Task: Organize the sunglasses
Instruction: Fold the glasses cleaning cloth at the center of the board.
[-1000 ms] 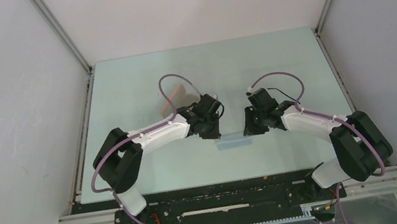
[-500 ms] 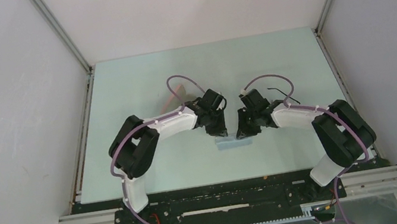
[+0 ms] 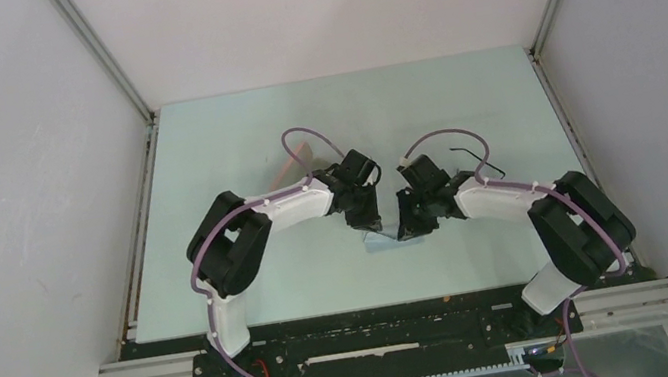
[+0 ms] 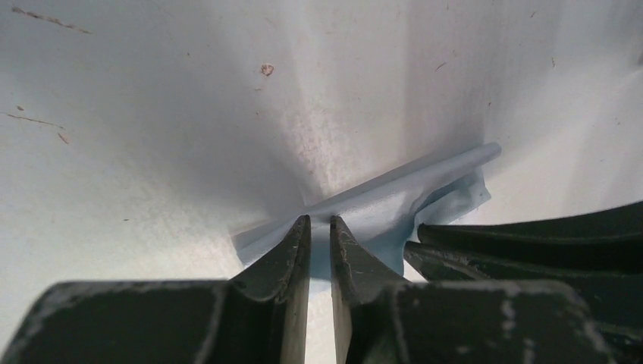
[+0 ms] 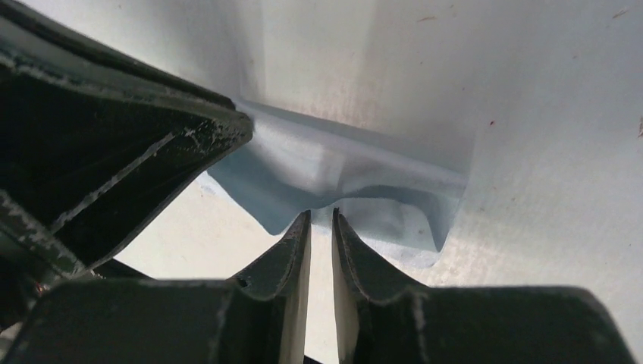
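Left wrist view: left jaws clenched on one end of the cloth [image 4: 394, 201], right jaws pinched the other, fabric puckered between. Best to lay both ends down evenly, spreading it flat on the desk [image 3: 254, 282]. Sunglasses [image 3: 479, 158] lay beyond the cloth, rightward; pink case [image 3: 297, 157] farther, leftward.

White links [image 3: 288, 214], black joints [image 3: 229, 256], looping purple cables [image 3: 447, 131], scuffed black pincer fingers [image 4: 284, 265]
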{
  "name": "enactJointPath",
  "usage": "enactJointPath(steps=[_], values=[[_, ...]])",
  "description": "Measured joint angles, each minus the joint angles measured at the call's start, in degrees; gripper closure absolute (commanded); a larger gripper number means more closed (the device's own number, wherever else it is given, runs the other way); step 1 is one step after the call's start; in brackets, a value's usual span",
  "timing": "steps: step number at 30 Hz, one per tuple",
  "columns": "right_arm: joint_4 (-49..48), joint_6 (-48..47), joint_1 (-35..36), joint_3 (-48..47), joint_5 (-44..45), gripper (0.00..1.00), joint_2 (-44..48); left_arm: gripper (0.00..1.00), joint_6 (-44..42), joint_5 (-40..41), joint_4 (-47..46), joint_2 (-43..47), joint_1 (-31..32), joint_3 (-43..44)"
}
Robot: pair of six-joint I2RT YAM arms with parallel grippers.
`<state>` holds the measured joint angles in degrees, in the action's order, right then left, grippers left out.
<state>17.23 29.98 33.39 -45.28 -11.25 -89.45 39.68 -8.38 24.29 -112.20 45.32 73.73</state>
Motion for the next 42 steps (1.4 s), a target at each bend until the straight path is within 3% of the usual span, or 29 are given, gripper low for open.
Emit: enactJointPath(steps=[15, 28, 37, 42], values=[[4.3, -0.3, 2.4, 1.4, 2.3, 0.75, 8.7, 0.81, -0.1, -0.2, 0.2, 0.0, -0.1, 0.0], [2.5, 2.3, -2.4, -1.2, 3.5, 0.76, 2.5, 0.79, 0.3, 0.5, 0.6, 7.3, -0.1, -0.3], [3.1, 2.2, -6.1, 2.1, 5.2, 0.71, 4.6, 0.69, 0.9, 5.2, 1.4, 14.2, -0.4, -5.3], [3.3, 2.0, -9.5, 2.4, 5.2, 0.61, 6.0, 0.57, 1.5, 5.7, 1.7, 14.3, -0.5, -6.4]])
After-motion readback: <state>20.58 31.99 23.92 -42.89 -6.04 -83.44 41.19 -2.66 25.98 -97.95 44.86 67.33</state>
